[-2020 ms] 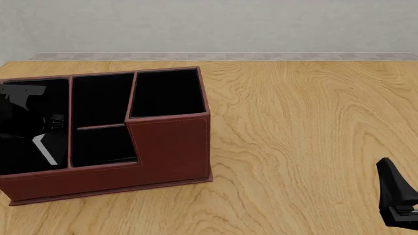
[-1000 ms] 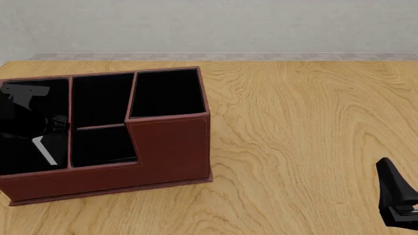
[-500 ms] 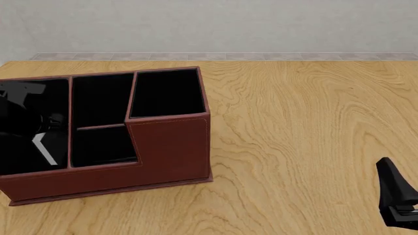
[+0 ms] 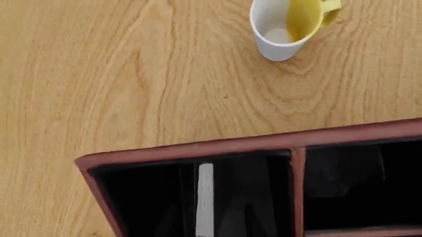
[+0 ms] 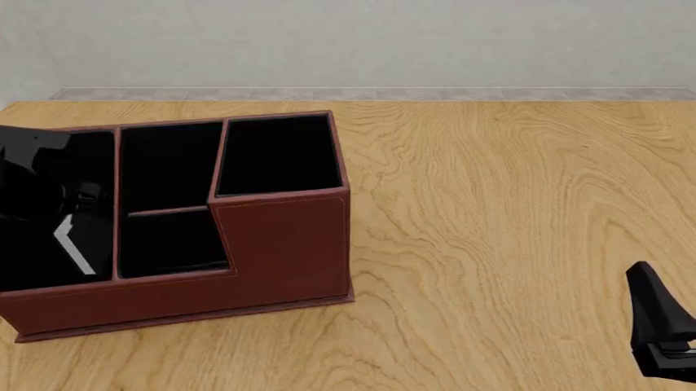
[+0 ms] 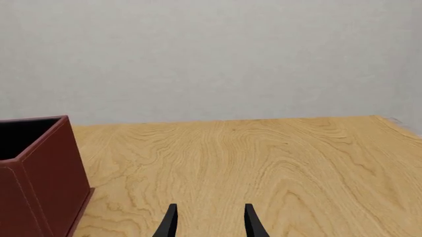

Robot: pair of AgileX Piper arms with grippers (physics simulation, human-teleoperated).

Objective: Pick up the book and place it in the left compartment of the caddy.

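Book (image 4: 205,197) first, in the left wrist view: I see it as a thin white strip of pages down inside the left bay (image 4: 145,197) of the caddy (image 4: 197,147). The strip runs the long way of the bay, from the back wall toward the front. The rest of the book is black on black lining, so I cannot see its edges. I cannot make out the left claw here, so I cannot tell if it is wide, narrow, or holding the book. A white mug (image 4: 283,27) with yellow inside sits on the table (image 4: 99,74), well apart from the caddy.

In the front view, the left arm (image 5: 28,167) hangs over the left bay (image 5: 93,163), dark against the dark lining. The white strip (image 5: 74,244) shows low in that bay, near the front wall and under the arm. The book is right below this arm, so this is the arm for the job. I think the book is in the right place, or almost. If the claw holds it, the next move is to let go and lift straight up. The right claw (image 5: 663,334) is far off, low on the other side.

In the right wrist view, the right claw (image 6: 209,224) is partly open, with only bare table between its fingers. One corner of the caddy (image 6: 39,182) shows, well apart from it.
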